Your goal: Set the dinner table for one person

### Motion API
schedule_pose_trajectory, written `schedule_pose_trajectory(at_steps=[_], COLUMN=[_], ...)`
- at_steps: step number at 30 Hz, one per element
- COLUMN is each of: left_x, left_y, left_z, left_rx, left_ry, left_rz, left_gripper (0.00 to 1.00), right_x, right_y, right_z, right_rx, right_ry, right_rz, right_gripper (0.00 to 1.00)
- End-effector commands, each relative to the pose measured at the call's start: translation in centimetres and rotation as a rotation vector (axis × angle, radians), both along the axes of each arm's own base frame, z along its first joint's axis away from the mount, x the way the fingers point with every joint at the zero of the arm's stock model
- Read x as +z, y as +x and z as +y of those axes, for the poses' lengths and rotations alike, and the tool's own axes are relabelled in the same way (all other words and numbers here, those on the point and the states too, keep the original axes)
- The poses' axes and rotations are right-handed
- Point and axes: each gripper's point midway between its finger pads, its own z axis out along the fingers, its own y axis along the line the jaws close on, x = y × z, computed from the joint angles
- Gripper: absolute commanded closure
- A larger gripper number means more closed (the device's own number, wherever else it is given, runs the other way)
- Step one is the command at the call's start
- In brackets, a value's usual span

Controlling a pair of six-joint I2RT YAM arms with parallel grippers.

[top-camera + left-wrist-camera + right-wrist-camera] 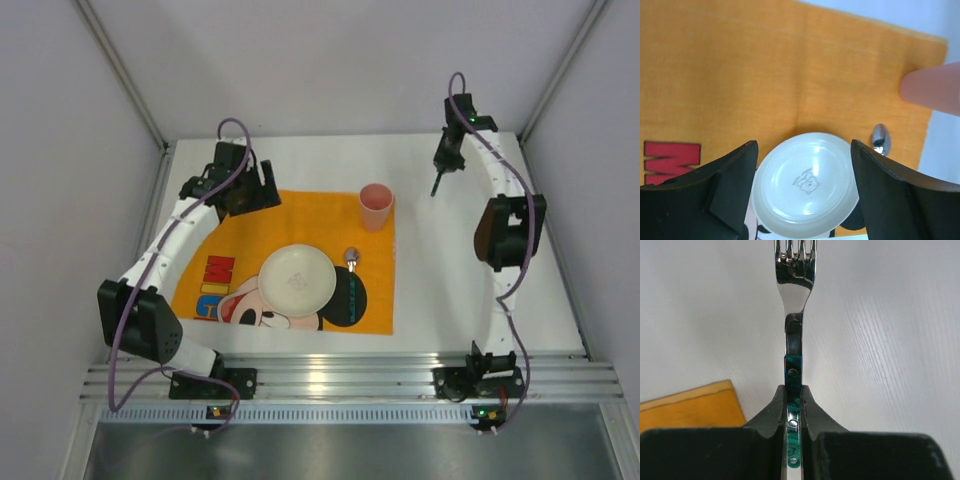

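Dinner table [450, 300]: white, fills mid-frame in the top view. Orange placemat [300, 215] lies left of centre. Left gripper [804, 146] spread wide over the mat's upper left. Right gripper [795, 390] above bare table, upper right, pinching the fork [796, 270] by its handle. On the mat: plate [297, 279], pink cup [375, 206], spoon [351, 258].

Bright, even light; glare on dinner table [450, 285] rail [320, 374]; near cup [935, 88] blurred
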Motion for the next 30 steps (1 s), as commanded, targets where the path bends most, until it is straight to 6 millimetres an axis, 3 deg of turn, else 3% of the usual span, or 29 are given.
schedule_pose_trajectory(at_steps=[1, 2, 3, 4, 5, 6, 7, 8, 9, 11, 14, 19, 25, 30], left_x=[4.3, 6.4, 6.5, 7.2, 9.2, 8.6, 9.0, 10.4, 9.5, 9.9, 9.1, 9.4, 9.3, 8.5], left_y=[1.5, 1.7, 1.9, 1.9, 1.3, 1.2, 0.8, -0.4, -0.6, -2.2, -3.7, -5.6, -6.9, -7.4], left_z=[-4.1, -6.2, -7.5, -8.9, -11.6, -13.1, -14.5, -17.3, -18.5, -21.6, -24.2, -26.4, -26.3, -26.8], left_rx=[-0.160, -0.220, -0.274, -0.325, -0.405, -0.462, -0.506, -0.580, -0.623, -0.696, -0.757, -0.809, -0.796, -0.791], left_ry=[-0.034, -0.052, -0.050, -0.059, -0.075, -0.051, -0.045, -0.046, -0.015, -0.002, -0.009, -0.081, -0.131, -0.143], left_rz=[-0.102, -0.148, -0.151, -0.168, -0.211, -0.197, -0.208, -0.244, -0.232, -0.250, -0.241, -0.242, -0.236, -0.209], left_gripper=[0.20, 0.20, 0.20, 0.20, 0.19, 0.19, 0.19, 0.20, 0.20, 0.20, 0.20, 0.21, 0.24, 0.36], right_x=[12.9, 13.5, 16.0, 16.6, 16.2, 17.9, 17.3, 17.6, 18.7, 18.9, 19.9, 20.6, 20.9, 21.9], right_y=[-2.6, -3.5, -4.9, -5.9, -7.1, -8.5, -9.4, -10.4, -11.6, -13.2, -15.4, -17.9, -19.3, -20.5], right_z=[1.4, 2.2, 3.4, 4.1, 5.5, 6.6, 7.4, 8.7, 9.8, 11.8, 13.8, 15.4, 15.8, 16.7], right_rx=[0.050, 0.062, 0.081, 0.093, 0.119, 0.141, 0.154, 0.182, 0.202, 0.243, 0.291, 0.315, 0.322, 0.328], right_ry=[0.077, 0.107, 0.172, 0.200, 0.222, 0.273, 0.292, 0.315, 0.357, 0.390, 0.415, 0.429, 0.450, 0.522], right_rz=[-0.230, -0.235, -0.278, -0.281, -0.260, -0.286, -0.263, -0.260, -0.271, -0.257, -0.263, -0.270, -0.272, -0.266], right_gripper=[1.00, 1.00, 1.00, 1.00, 1.00, 1.00, 1.00, 1.00, 1.00, 1.00, 1.00, 1.00, 1.00, 1.00])
